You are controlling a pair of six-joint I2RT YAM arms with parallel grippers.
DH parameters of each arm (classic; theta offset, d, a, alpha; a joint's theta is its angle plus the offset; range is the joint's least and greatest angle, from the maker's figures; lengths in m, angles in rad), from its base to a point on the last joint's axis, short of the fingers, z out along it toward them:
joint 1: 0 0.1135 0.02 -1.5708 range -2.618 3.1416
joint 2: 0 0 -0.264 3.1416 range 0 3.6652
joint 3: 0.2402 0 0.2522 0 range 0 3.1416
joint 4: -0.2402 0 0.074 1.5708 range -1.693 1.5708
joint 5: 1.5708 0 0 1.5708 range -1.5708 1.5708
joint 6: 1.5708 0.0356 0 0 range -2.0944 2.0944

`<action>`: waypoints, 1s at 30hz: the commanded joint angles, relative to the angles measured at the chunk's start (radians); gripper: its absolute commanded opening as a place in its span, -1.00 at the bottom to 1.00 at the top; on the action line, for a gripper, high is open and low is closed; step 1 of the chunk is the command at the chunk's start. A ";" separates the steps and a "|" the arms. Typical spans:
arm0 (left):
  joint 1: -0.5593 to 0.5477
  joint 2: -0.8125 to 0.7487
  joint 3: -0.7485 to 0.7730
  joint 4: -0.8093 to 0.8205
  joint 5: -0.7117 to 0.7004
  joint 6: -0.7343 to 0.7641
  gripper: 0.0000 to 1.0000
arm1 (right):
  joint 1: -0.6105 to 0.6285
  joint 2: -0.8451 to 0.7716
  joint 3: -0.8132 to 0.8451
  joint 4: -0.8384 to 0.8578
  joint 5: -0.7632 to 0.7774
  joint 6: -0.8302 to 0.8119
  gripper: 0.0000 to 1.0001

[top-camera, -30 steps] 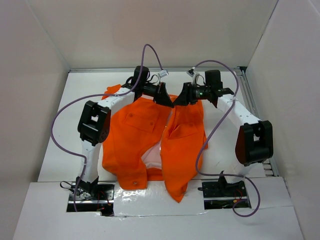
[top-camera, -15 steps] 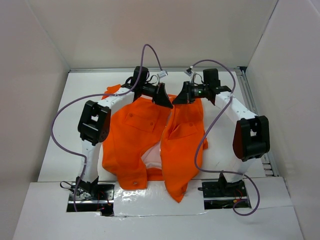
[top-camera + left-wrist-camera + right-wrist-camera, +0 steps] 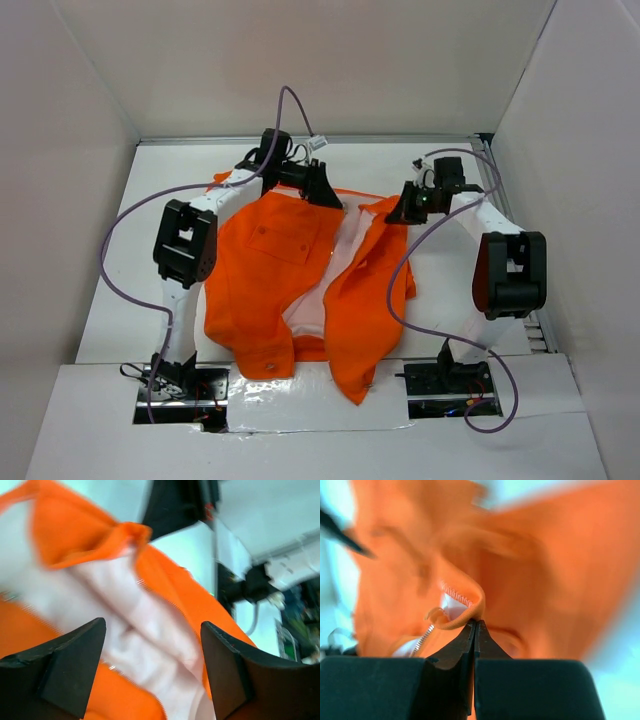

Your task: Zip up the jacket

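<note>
Table (image 3: 120,300): one, white, under the jacket. Jacket (image 3: 265,270): one, orange, lying flat with its front open; the two front panels are spread apart and pale lining (image 3: 305,305) shows in the gap between them. One chest pocket (image 3: 280,235) shows clearly on the panel at the left arm's side. Arms: two, both reaching to the jacket's far edge. Left gripper (image 3: 322,192): at the far end of the jacket's opening, fingers spread wide with nothing held; its wrist view shows lining and an orange edge beyond the gap. Right gripper (image 3: 398,208): at the far corner of the other panel, fingers pinched together on a folded orange edge of the jacket. Zipper teeth (image 3: 422,640): visible just beside that pinch and along both front edges in the left wrist view; slider not identifiable. Progress, as judged: zipping not begun. Left to do: bring the two edges together, seat the zipper ends, find the slider, pull it along the full opening.
</note>
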 commanded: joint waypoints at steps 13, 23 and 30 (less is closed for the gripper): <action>-0.022 0.194 0.259 -0.217 -0.451 0.012 0.94 | -0.022 0.126 0.124 -0.139 0.395 0.181 -1.00; -0.067 0.283 0.371 -0.265 -0.663 0.029 0.97 | -0.065 0.153 0.164 -0.199 0.386 0.212 -0.79; -0.093 0.312 0.440 -0.306 -0.884 -0.092 0.84 | -0.035 0.074 0.089 -0.157 0.303 0.195 -0.82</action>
